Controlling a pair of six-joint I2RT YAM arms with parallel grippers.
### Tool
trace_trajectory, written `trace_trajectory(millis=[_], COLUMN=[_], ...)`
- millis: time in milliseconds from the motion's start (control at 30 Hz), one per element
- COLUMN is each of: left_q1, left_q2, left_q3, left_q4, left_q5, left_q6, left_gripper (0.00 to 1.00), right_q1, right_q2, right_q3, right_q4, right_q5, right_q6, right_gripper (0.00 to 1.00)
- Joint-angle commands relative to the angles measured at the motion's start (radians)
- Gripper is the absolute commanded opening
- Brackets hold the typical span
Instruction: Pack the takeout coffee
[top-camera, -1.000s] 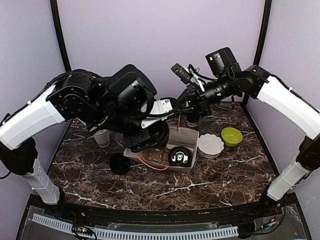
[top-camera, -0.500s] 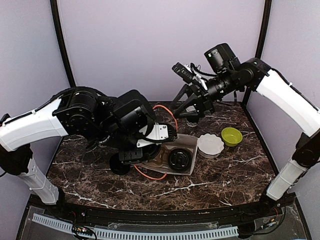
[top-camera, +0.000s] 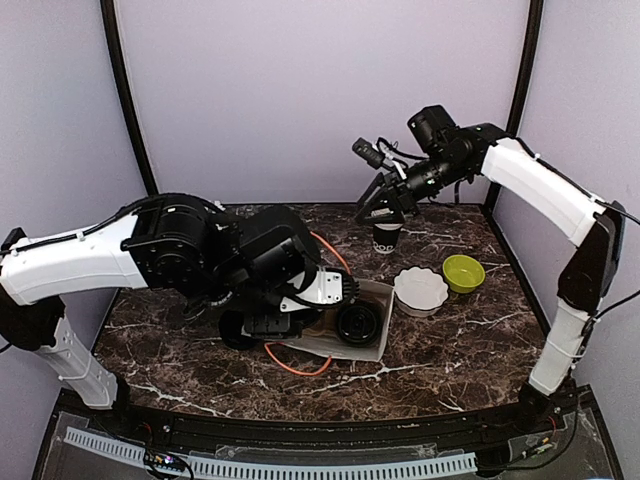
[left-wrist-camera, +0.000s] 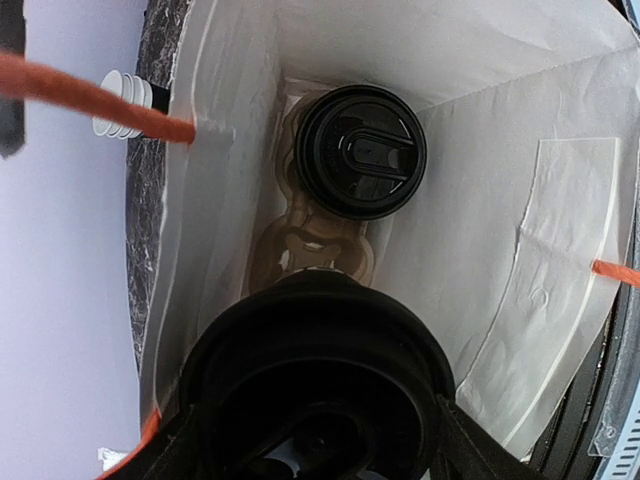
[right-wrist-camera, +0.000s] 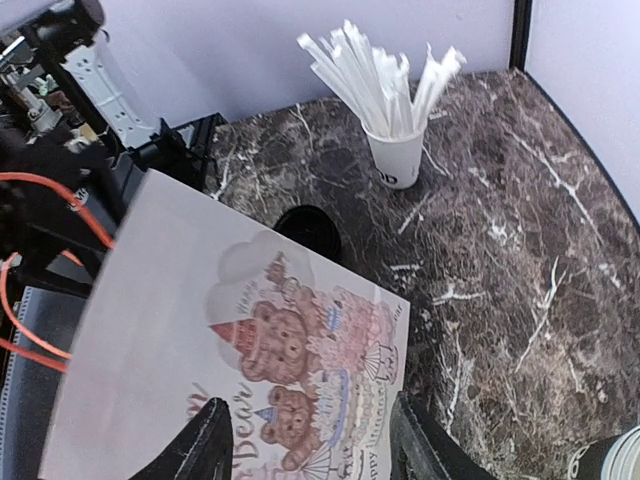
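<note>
The right pincer (right-wrist-camera: 308, 428), closed at the bag (left-wrist-camera: 480, 260) a second ago, now gapes empty at upper right. One coffee cup (left-wrist-camera: 360, 150) sits inside the bag. The left pincer (left-wrist-camera: 315, 455) grips a second cup (left-wrist-camera: 310, 360) at the frame's bottom.

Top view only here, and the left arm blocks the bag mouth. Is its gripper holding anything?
Observer: Yes. The left wrist view shows the left gripper shut on a second coffee, lid up.
Operator: What's in the bag?
Observer: A brown carrier on the floor of the bag: one slot holds a coffee, the slot nearer the gripper is empty.
Operator: I can't find the stick cup.
Observer: The right wrist view has the stick cup upright on the table, past the bag and apart from it.
</note>
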Motion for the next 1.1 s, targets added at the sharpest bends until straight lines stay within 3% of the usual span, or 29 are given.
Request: trace_trajectory(millis=[0, 267, 633, 1067], left_q1=[-0.032, -0.036, -0.035, -0.006], left_q2=[-0.072, -0.139, -0.104, -0.062], left_q3=[-0.077, -0.229, -0.319, -0.347], left_q4=[0.117, 0.292, 0.387, 0.402], left_q5=[-0.052, -0.075, -0.094, -0.075], left_q6=[0.083, 0.187, 0.262, 0.303], left_gripper=[0.55, 0.55, 0.55, 0.54], right_q1=[0.004, 0.003, 0.003, 0.003], right_q2=[0.100, 0.232, 0.335, 0.353], right_q3=[-0.019, 0.032, 0.110, 0.070], right_q4=[0.057, 0.020, 0.033, 0.067], right_q5=[0.089, 0.108, 0.175, 0.191], right_q6=[0.025, 0.003, 0.050, 0.044], right_gripper=[0.53, 0.56, 0.56, 0.57])
